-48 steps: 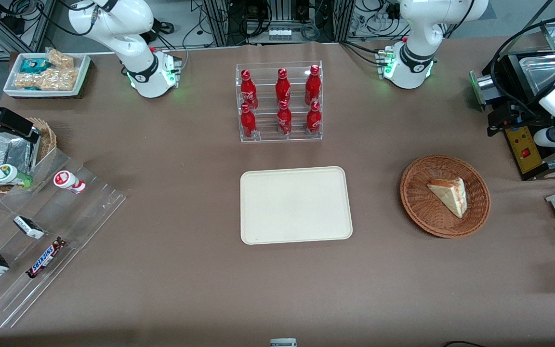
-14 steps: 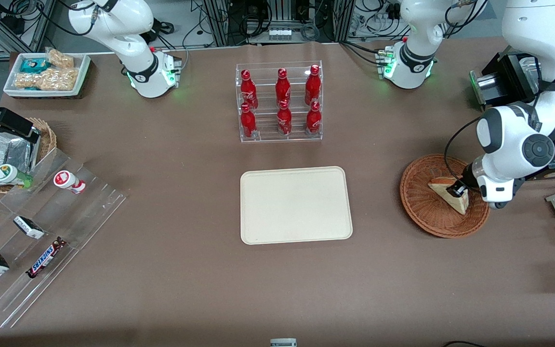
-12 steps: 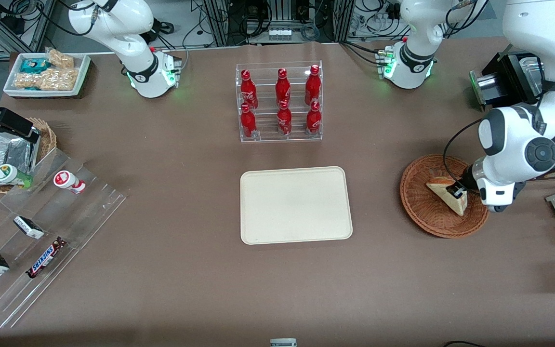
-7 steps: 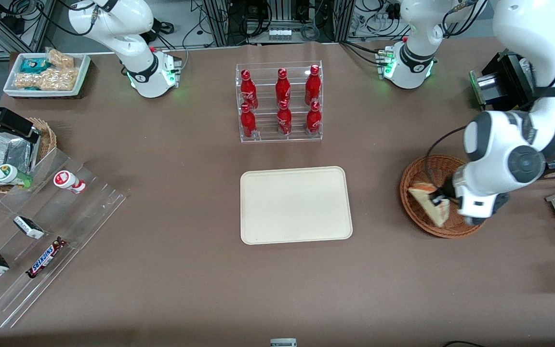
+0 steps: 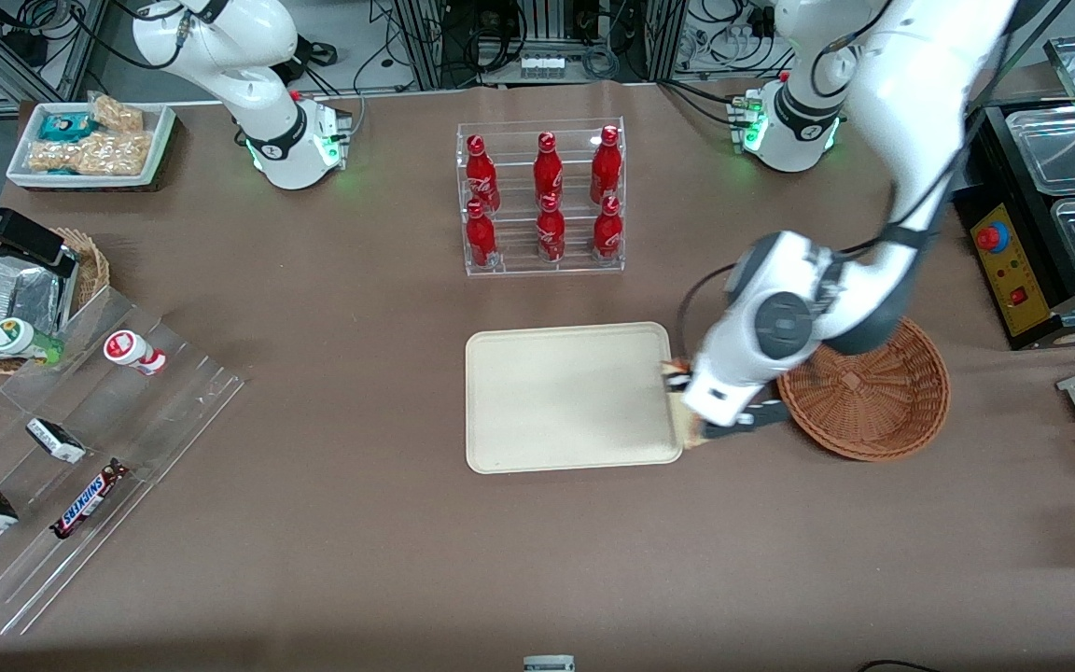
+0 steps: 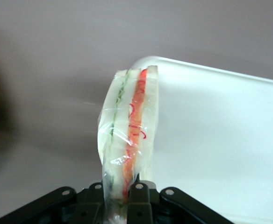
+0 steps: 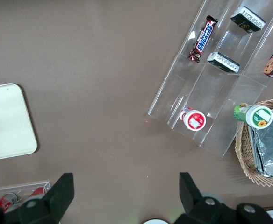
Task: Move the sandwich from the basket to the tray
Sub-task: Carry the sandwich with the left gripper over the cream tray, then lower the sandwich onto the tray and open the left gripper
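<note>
sandwich held at the tray's edge

the gripper hangs over the edge of the tray that faces the basket, between the two. its fingers are pinched narrow on the sandwich, gripping the wedge at one end so that it sticks out from the jaws with its cut edge toward the wrist camera. the red and green filling layers run lengthwise under the clear wrap. in the wrist view the free end of the sandwich lines up with a rounded corner of the tray, with bare brown table beside it.

in the front view the arm's wrist covers most of the sandwich; only a pale sliver shows at the tray's rim. whether it touches the tray cannot be told. the basket sits just beside the tray, toward the working arm's end of the table, with nothing in the part that shows. nothing lies on the tray's flat surface. a clear rack of 6 red bottles stands farther from the front camera than the tray.
</note>
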Tool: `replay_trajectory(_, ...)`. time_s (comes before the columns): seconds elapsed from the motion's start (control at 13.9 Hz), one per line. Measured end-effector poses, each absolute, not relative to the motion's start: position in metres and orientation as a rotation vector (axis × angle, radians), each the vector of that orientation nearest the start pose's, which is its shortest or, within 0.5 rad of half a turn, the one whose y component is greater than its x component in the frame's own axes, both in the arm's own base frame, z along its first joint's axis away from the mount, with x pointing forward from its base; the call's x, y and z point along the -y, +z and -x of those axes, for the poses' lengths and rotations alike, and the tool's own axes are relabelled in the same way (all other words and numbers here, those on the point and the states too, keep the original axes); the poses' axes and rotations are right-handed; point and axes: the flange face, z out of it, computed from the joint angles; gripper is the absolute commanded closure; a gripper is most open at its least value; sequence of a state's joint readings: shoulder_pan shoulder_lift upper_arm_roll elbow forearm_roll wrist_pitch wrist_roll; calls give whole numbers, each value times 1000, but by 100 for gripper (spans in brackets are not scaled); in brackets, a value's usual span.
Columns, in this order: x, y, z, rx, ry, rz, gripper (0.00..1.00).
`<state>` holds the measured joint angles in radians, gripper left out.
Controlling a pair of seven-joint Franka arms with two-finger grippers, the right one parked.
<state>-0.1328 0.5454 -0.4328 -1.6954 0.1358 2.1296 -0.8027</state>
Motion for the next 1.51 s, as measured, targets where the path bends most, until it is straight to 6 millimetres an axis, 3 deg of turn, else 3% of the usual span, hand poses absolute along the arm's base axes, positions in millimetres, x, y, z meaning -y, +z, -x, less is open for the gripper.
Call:
replay_trajectory(0.07, 360, 293, -571, 308, 148, 3168, 93)
replay_trajectory(0.22, 411, 278, -551, 259, 88, 3143, 93)
replay_trajectory(0.36, 446, 266, -539, 234, 60, 3151, 93)
replay_trajectory(0.5, 467, 258, -532, 196, 47, 3153, 93)
replay_trajectory(0.65, 473, 253, -532, 178, 38, 3152, 90)
replay_trajectory(0.72, 472, 251, -533, 178, 37, 3152, 84)
replay_trajectory(0.79, 472, 249, -534, 181, 37, 3152, 55)
replay_trajectory(0.86, 471, 247, -534, 182, 40, 3151, 1)
replay_trajectory(1.01, 470, 245, -535, 190, 42, 3151, 0)
replay_trajectory(1.15, 471, 254, -541, 205, 17, 3164, 0)
replay_trajectory(1.3, 471, 283, -550, 220, -38, 3181, 0)
replay_trajectory(1.51, 462, 352, -554, 252, -112, 3176, 0)
